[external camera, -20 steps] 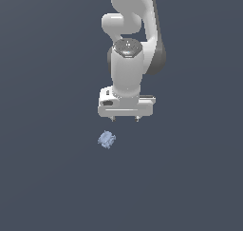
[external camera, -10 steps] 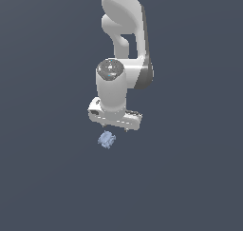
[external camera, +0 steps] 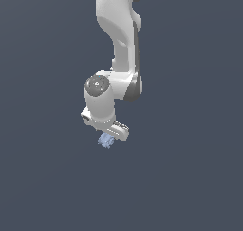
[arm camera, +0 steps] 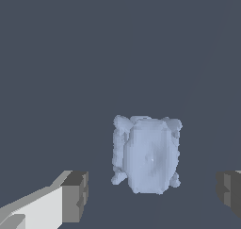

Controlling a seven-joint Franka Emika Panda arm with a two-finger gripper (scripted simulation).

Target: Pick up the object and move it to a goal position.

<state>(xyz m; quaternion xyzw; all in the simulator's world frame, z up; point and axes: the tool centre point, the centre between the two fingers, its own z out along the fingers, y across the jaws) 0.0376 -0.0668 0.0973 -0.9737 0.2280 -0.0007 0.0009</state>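
Approach step; the claw (arm camera: 150,195) hangs released, fingers astride the object (arm camera: 147,155); next, lower and clench.

Distant exterior view; close wrist view downward

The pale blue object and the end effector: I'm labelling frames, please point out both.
pale blue object (arm camera: 148,155), wrist view, middle of its smooth body.
end effector (arm camera: 153,195), wrist view, gap midway between the fingertips.
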